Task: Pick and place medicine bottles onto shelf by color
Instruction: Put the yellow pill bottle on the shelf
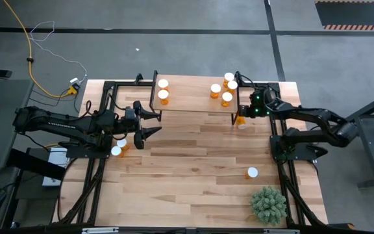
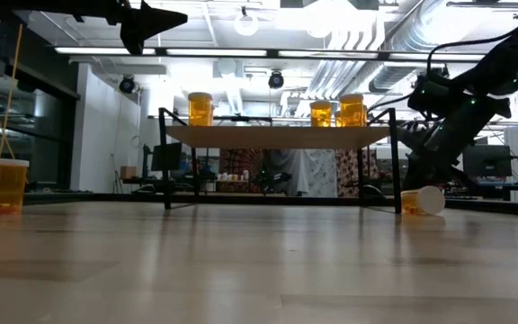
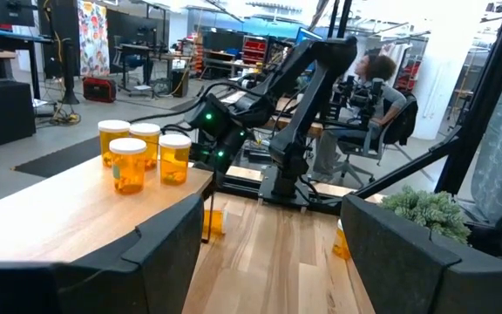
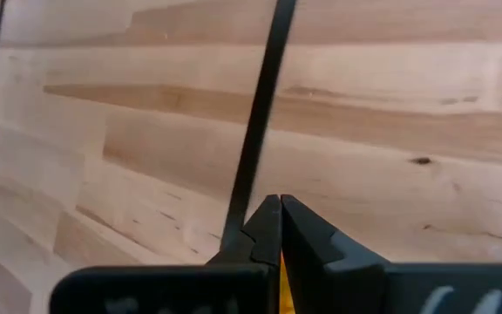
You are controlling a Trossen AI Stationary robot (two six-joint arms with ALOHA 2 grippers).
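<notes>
At the counter's [image 1: 193,149] twelve o'clock edge stands the shelf [image 1: 193,97], two medicine bottles [image 1: 163,91] at its nine o'clock end, four at three o'clock. A fallen bottle [image 1: 239,120] lies just off the shelf's three o'clock leg, where the right gripper [image 1: 242,112] hangs, jaws clenched and empty: a nudge could roll it away. The left gripper [image 1: 149,125] hovers with jaws released. All bottles are translucent orange, white-capped.
</notes>
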